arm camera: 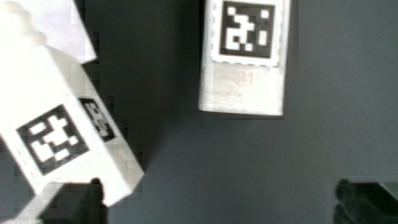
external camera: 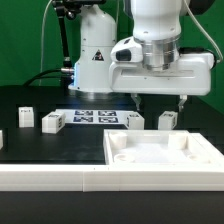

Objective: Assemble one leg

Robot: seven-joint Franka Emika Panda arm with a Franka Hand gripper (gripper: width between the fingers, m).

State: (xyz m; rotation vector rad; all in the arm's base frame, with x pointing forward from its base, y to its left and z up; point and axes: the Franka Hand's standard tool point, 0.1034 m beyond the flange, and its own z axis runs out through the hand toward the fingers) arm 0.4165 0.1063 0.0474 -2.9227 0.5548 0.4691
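Observation:
Several legs, small white blocks with tags, lie on the black table: two at the exterior view's left (external camera: pixel 25 117) (external camera: pixel 52 122) and two under the arm (external camera: pixel 134 120) (external camera: pixel 167 120). My gripper (external camera: pixel 160 102) hangs open and empty just above the last two, touching neither. In the wrist view one leg (arm camera: pixel 246 60) lies ahead between the finger lines, tag up. A second leg (arm camera: pixel 71 135) lies slanted next to one dark fingertip (arm camera: pixel 71 203). The gripper (arm camera: pixel 221 206) has only bare table between its fingers.
The large flat square white piece with a raised rim (external camera: pixel 120 150) lies in front of the gripper. The marker board (external camera: pixel 95 116) lies behind the legs by the robot base. A long white rail (external camera: pixel 50 178) runs along the near edge.

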